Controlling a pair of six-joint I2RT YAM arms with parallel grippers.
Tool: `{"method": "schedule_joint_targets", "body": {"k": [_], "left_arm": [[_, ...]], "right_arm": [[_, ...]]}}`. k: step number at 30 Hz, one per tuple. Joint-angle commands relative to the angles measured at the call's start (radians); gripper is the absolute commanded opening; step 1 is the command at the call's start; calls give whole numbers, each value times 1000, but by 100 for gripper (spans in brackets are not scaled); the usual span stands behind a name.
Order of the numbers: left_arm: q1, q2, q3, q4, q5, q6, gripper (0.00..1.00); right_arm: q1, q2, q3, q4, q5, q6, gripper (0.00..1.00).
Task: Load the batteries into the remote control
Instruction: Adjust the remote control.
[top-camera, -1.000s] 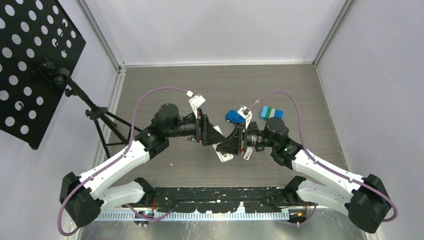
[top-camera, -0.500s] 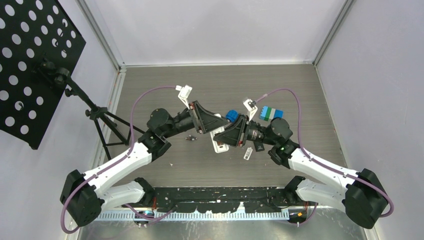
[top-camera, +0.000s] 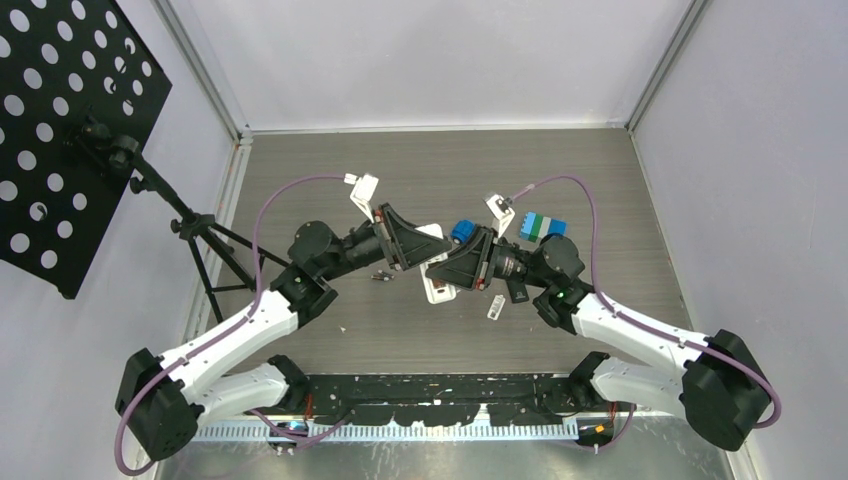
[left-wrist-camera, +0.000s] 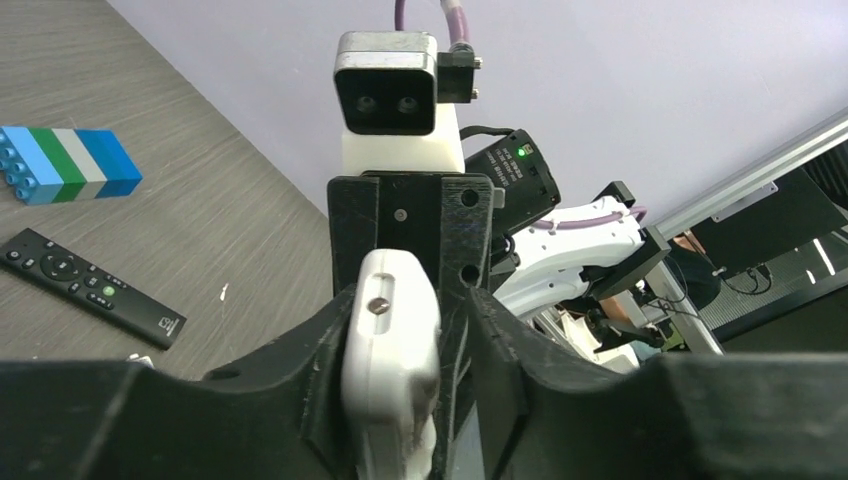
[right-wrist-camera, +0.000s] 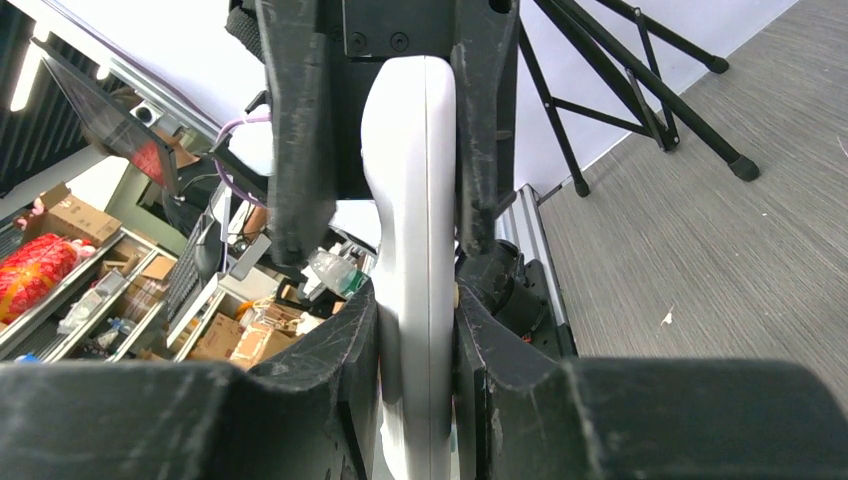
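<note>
White remote (left-wrist-camera: 390, 370), black remote (left-wrist-camera: 90, 290), blue-green-white bricks (left-wrist-camera: 65, 165)

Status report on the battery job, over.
Left tool still part open around the white remote, right tool clamped on it, held off the table. Batteries lie loose on the table, none in hand. Nothing blocking seen.

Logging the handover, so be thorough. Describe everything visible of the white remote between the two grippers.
The white remote is a slim, smooth plastic body with rounded edges and a seam along its side. A small screw shows near one end. It hangs edge-on above the table, clamped by the right gripper. The left gripper flanks its other end, but whether it presses the remote is unclear.
</note>
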Motion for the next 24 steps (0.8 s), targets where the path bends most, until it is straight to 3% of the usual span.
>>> {"method": "schedule_joint_targets", "body": {"k": [1, 4, 6, 8, 10, 11, 12, 14, 17, 20, 24], "left_arm": [[6, -29, -2, 7, -31, 30, 46], [7, -35, -4, -10, -46, 36, 45], [9, -43, -10, -14, -55, 39, 37], [15, -46, -13, -19, -58, 42, 26], [18, -49, -11, -33, -60, 51, 4], [20, -50, -8, -47, -63, 58, 0], [22, -53, -1, -75, -73, 73, 0], [23, -61, 23, -179, -115, 126, 0], [22, -79, 80, -408, -272, 263, 0], [22, -102, 119, -620, -522, 391, 0], [23, -115, 143, -816, -853, 473, 0]], "right_arm": [[-10, 20, 10, 105, -27, 35, 5], [-12, 26, 5, 118, -27, 43, 5], [-14, 28, 4, 120, -29, 45, 5], [-16, 30, 5, 121, -31, 46, 5], [-18, 34, 6, 121, -34, 49, 5], [-18, 37, 6, 116, -34, 50, 6], [-19, 40, 9, 101, -32, 50, 13], [-19, 44, 19, 54, -31, 33, 36], [-19, 27, 42, -117, 17, -51, 67], [-19, -3, 78, -345, 121, -154, 73], [-18, 16, 124, -555, 281, -210, 71]]}}
